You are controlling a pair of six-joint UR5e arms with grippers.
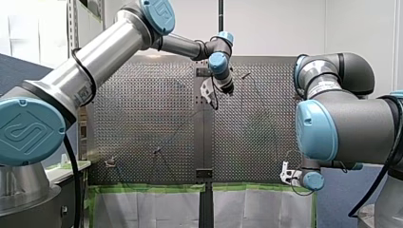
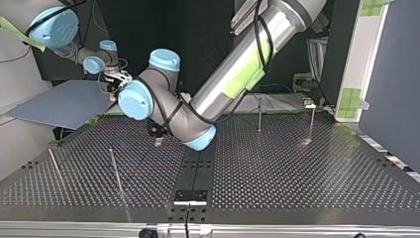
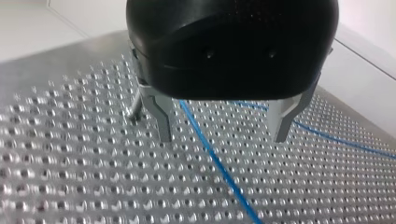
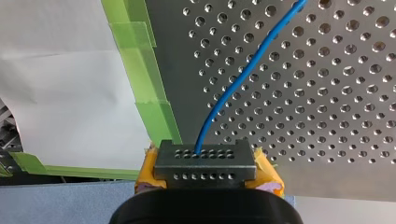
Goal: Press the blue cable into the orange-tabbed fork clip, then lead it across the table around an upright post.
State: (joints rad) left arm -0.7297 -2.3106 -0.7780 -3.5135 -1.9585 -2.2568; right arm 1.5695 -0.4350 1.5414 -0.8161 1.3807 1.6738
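Black-bodied, my left gripper [image 3: 222,137] hangs released, metal fingers [image 3: 163,122] astride the blue cable [image 3: 220,168] on the perforated table [image 3: 70,163], left of centre in the top view. My right gripper [image 4: 208,170], front view's lower right, clenches its end. Closing off-centre could nudge the cable aside, missing it.

Thin blue cable [image 4: 243,74] curves loosely across the perforated table [image 4: 327,116].

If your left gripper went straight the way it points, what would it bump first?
My left gripper would probably meet the perforated table, fingers either side of the blue cable.
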